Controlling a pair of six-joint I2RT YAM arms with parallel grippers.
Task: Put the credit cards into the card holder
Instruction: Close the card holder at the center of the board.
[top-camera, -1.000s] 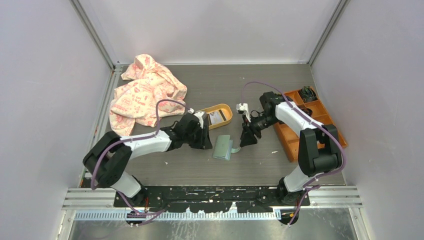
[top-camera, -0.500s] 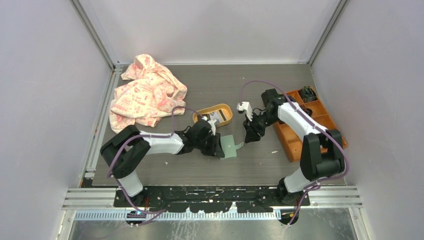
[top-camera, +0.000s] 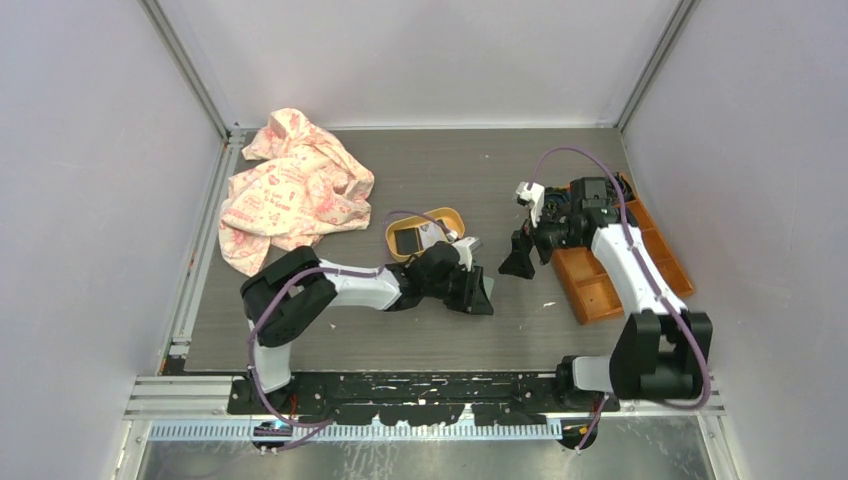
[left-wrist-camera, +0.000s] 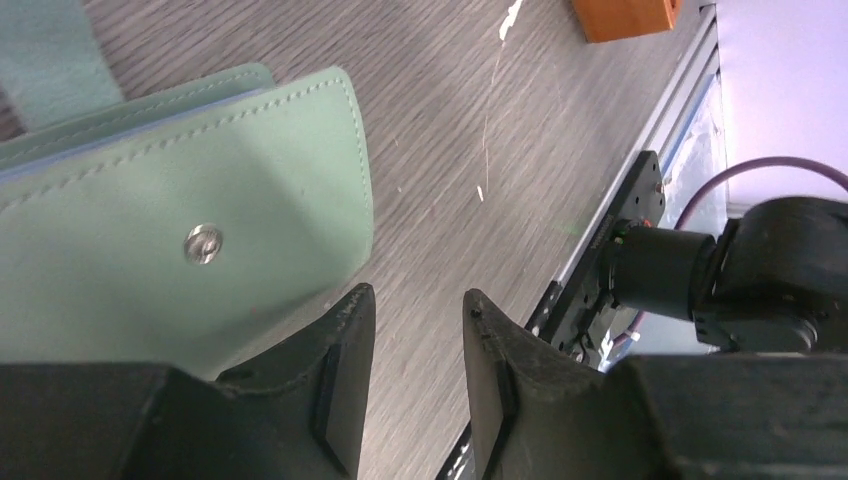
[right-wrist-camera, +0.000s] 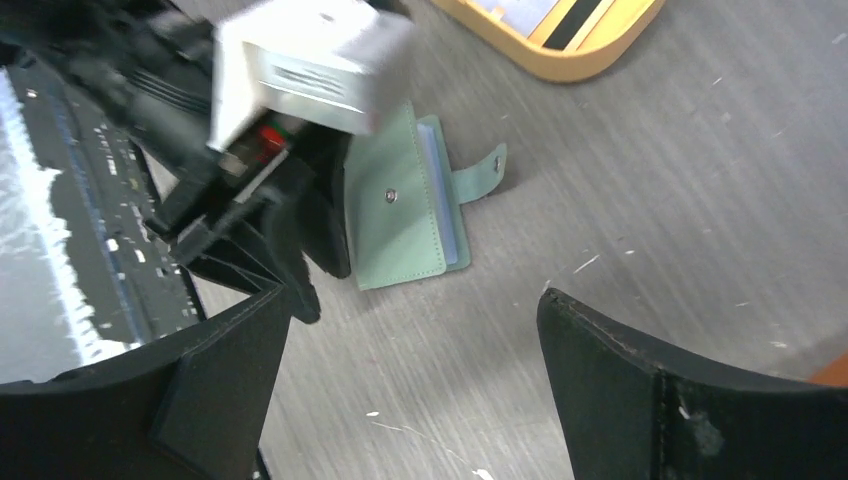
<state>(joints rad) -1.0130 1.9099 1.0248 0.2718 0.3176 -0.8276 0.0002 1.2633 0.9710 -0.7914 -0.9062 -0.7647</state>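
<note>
Little looks done. Bare table (top-camera: 440, 170) leaves open room behind the work and to its right, hemmed by the heaped cloth (top-camera: 290, 190) at far left and the orange box (top-camera: 600, 295) at right; the front rail is close. The yellow tray (right-wrist-camera: 575, 72) holds the credit cards (right-wrist-camera: 575, 25); I can see none in the card holder (right-wrist-camera: 395, 215), which lies folded beside it, strap undone. The left claw (left-wrist-camera: 417, 295) sits at the holder's edge, slightly parted, gripping nothing. The right claw (right-wrist-camera: 410, 300) hangs above, spread wide, empty.
</note>
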